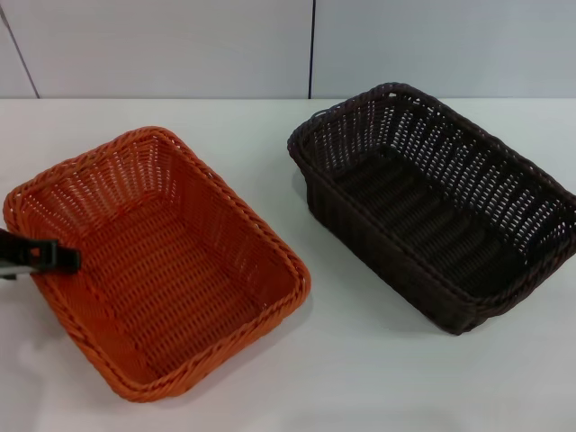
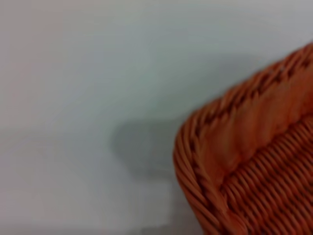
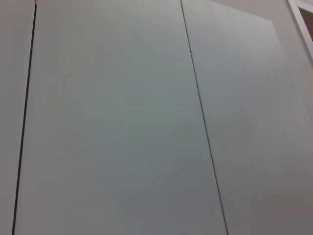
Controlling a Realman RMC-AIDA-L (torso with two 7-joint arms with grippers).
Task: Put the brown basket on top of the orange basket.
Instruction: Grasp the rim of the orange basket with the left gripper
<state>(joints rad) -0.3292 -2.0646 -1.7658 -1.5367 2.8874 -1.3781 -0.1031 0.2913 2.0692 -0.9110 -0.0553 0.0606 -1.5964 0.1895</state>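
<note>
My left gripper (image 1: 40, 256) sits over the orange basket (image 1: 162, 261) by the table's left edge, fingers unreadable, brown basket (image 1: 441, 202) off toward the right edge.

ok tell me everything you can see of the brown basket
The brown basket is a dark brown, almost black, rectangular basket of wicker-like weave, with open-weave sides and a braided rim. It stands upright and empty on the white table, on the robot's right side, turned at an angle. It sits apart from the orange basket, not yet stacked on it. Nothing touches it but the table. The left gripper is over at the orange basket's rim, far from it.
</note>
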